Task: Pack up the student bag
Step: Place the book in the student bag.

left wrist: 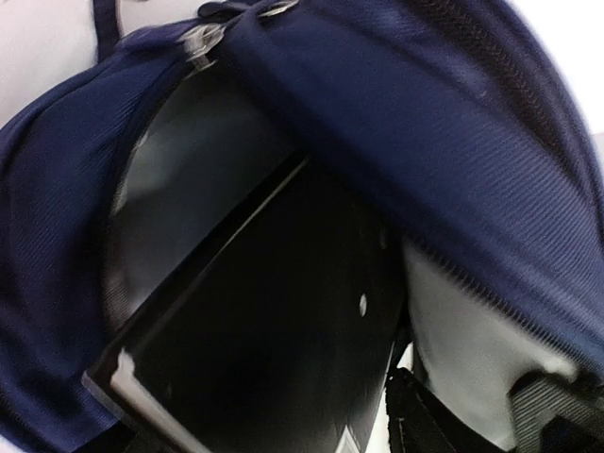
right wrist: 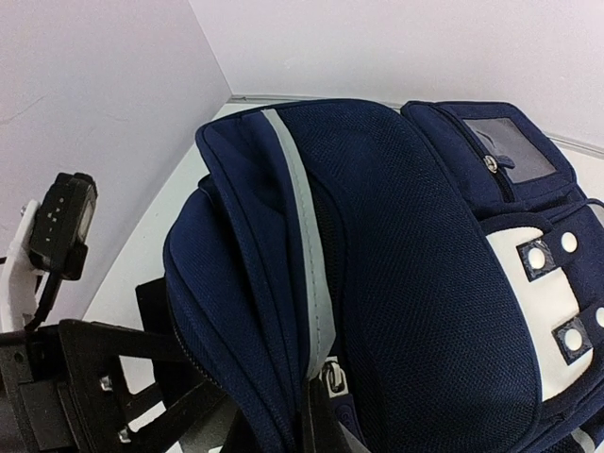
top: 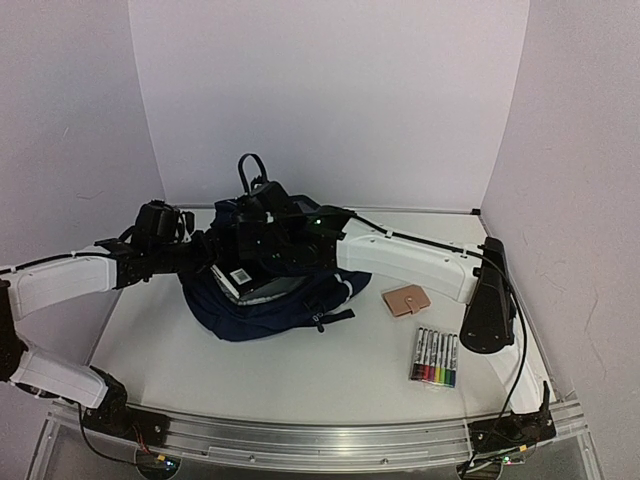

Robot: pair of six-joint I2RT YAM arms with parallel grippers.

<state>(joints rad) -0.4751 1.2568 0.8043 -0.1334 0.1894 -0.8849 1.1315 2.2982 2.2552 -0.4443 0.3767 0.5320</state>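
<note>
I am pinching the limp navy-blue fabric backpack (top: 270, 312) at its 12 o'clock rim, right hand (top: 258, 222) closed on it; for the left hand (top: 222, 255), I cannot tell.

From above, the left gripper (top: 222, 256) and right gripper (top: 250, 222) merge into one dark mass over the student bag (top: 275, 310), and their fingertips are hidden. The left wrist view is blurred. In it a flat black item (left wrist: 274, 349) inside the bag runs off the bottom edge. The barcode label (top: 240, 274) is too small to read. The right wrist view cuts off that gripper's fingers.
</note>
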